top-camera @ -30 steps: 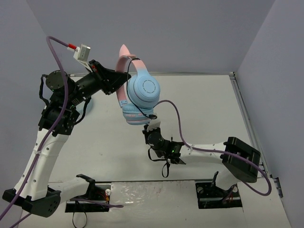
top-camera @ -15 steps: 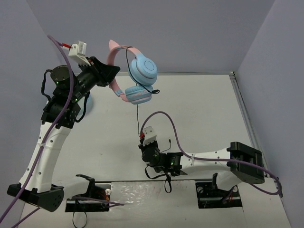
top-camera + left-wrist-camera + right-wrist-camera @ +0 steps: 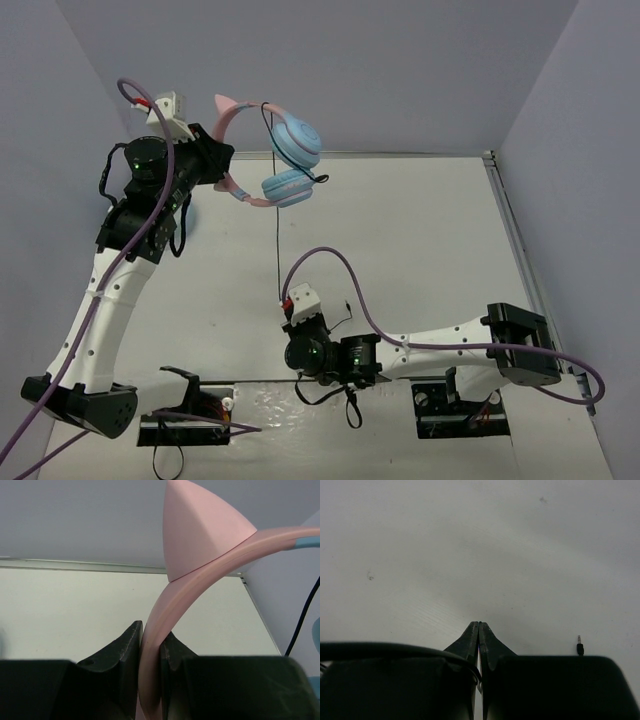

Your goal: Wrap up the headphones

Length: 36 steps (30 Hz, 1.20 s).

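Note:
The headphones hang in the air at the upper left, with a pink cat-eared headband and light blue ear cups. My left gripper is shut on the headband just below a cat ear. The thin black cable runs straight down from the ear cups to my right gripper, low near the table's front edge. In the right wrist view that gripper is shut, the cable curving over its left finger into the jaws. The jack plug sticks out in the air beside it.
The white table is walled at the back and on both sides. The right arm's purple hose arcs above its wrist. Both arm bases and mounting brackets sit at the near edge.
My left arm has swung the headphones left and back. My right gripper has moved left and toward the near edge, drawing the cable out into a straight line.

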Available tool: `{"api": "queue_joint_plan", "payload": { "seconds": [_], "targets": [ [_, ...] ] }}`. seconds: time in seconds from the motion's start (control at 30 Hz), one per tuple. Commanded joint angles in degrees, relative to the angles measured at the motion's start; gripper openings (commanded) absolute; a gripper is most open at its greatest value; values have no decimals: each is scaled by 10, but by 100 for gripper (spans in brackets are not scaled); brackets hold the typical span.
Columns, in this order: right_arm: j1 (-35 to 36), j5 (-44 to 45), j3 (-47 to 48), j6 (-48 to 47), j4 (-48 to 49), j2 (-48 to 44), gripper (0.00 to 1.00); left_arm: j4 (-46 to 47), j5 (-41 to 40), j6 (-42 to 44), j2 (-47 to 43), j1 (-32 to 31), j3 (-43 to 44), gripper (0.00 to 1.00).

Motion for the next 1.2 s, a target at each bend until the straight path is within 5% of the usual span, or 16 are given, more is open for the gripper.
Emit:
{"api": "queue_joint_plan", "payload": {
  "seconds": [0.0,0.57,1.17],
  "targets": [
    [25,58,56,7,-29,0,0,41,-67,18,-7,5,15,0],
    [48,167,308,-64,-291,44,0,2,-154,40,31,-5,-38,0],
    [-14,284,404,-248,-322,45,0,-77,-190,64,23,-65,-60,0]
  ]
}}
